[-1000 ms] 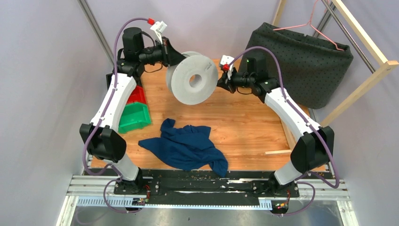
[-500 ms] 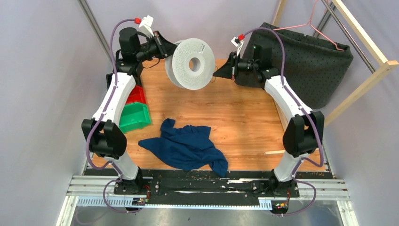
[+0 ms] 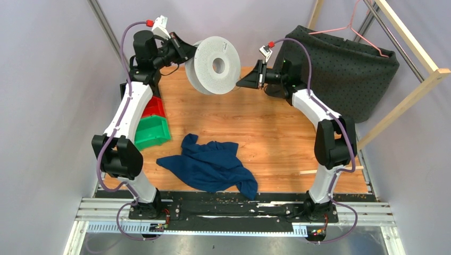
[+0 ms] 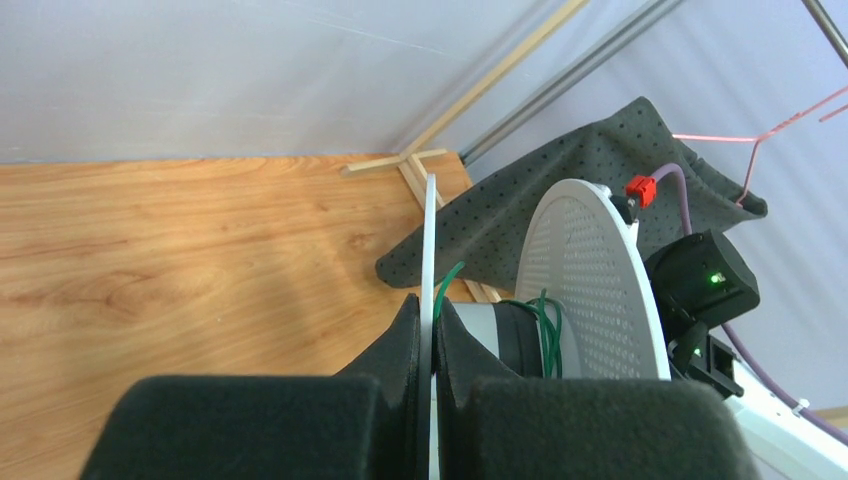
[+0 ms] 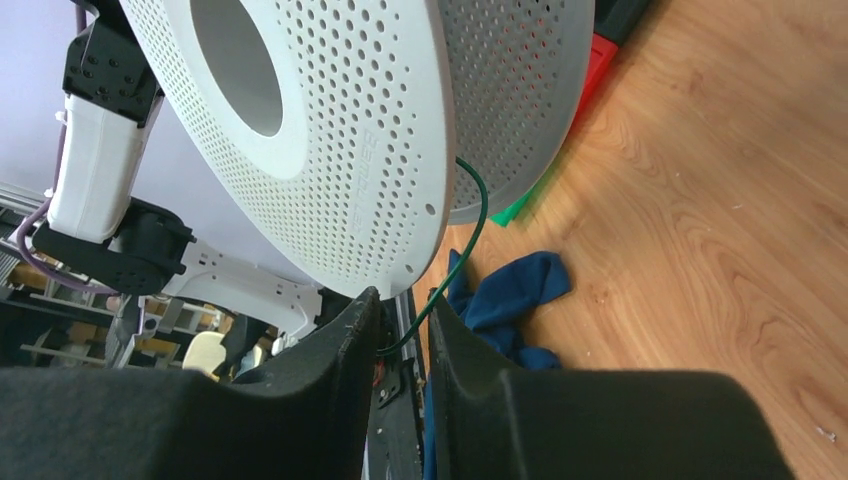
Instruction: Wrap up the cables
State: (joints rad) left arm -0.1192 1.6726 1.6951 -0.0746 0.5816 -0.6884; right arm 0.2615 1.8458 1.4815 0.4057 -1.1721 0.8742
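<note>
A white perforated spool (image 3: 214, 65) hangs in the air over the table's far edge. My left gripper (image 3: 187, 53) is shut on the thin rim of one flange (image 4: 430, 240), its fingers pressed on both sides. The thin green cable (image 4: 548, 335) lies in a few turns on the grey hub. In the right wrist view the cable (image 5: 470, 235) leaves the spool between the flanges and runs down through my right gripper (image 5: 400, 305). Its jaws stand slightly apart, the wire loose in the gap. My right gripper (image 3: 239, 84) sits just right of the spool.
A crumpled blue cloth (image 3: 210, 164) lies on the wooden table near the front. Green (image 3: 151, 133) and red (image 3: 154, 106) bins stand at the left edge. A dark dotted cloth (image 3: 340, 69) hangs at the back right under a wooden frame with a pink hanger (image 3: 361, 32).
Both arms rose and moved toward the back, carrying the spool up and left. The right gripper's jaws, shut before, have parted around the cable.
</note>
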